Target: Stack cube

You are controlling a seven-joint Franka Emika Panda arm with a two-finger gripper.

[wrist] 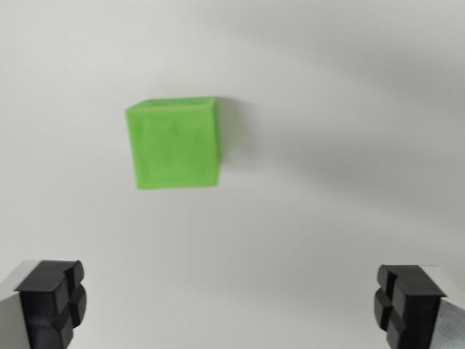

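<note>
A bright green cube [175, 144] rests on a plain white surface in the upper left part of the wrist view, slightly blurred. My gripper [229, 309] is open, with its black fingertips [52, 302] at the bottom corners of the picture, wide apart and holding nothing. The cube lies beyond the fingertips, toward the wrist view's left of the midline between them. No second cube shows in this view.
The white surface [349, 131] fills the whole picture, with soft grey shadows across the upper right. A faint shadow falls to the cube's right side.
</note>
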